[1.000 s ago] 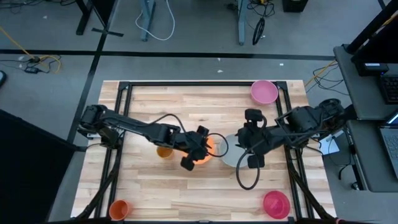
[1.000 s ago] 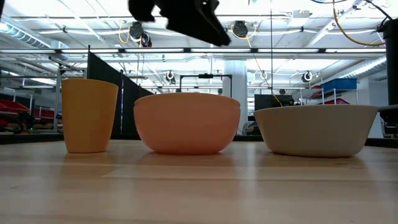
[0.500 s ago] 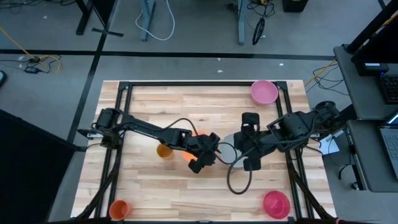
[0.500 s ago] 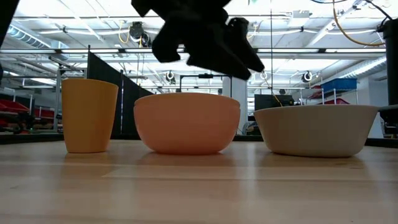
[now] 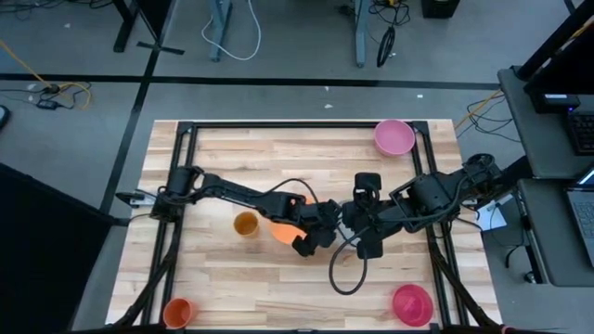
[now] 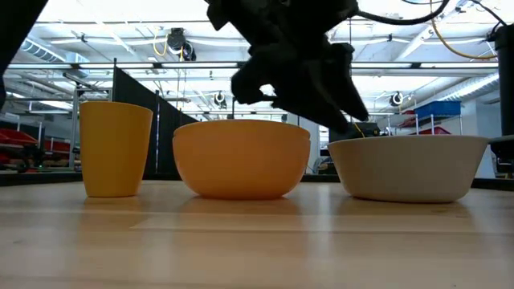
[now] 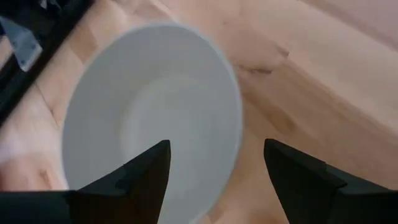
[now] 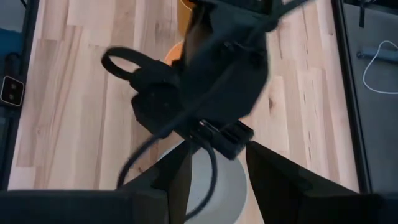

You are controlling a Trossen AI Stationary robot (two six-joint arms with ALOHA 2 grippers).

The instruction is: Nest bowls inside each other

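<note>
From above, the round shallow grey plastic bowl [image 5: 348, 229] is almost wholly covered by the two dark arms crossing over it, and only a sliver of rim shows. The round shallow orange plastic bowl [image 5: 281, 228] is partly hidden beneath the left arm. The left claw [image 5: 327, 232] merges with the dark cables there, so its fingers cannot be separated in that view. In the low view only the left arm shows, cut off by the upper edge. In the left wrist view the grey bowl is blurred, and its near rim is covered by the claw's fingers [image 7: 148, 171]. In the right wrist view the left arm blocks most of the orange bowl.
</note>
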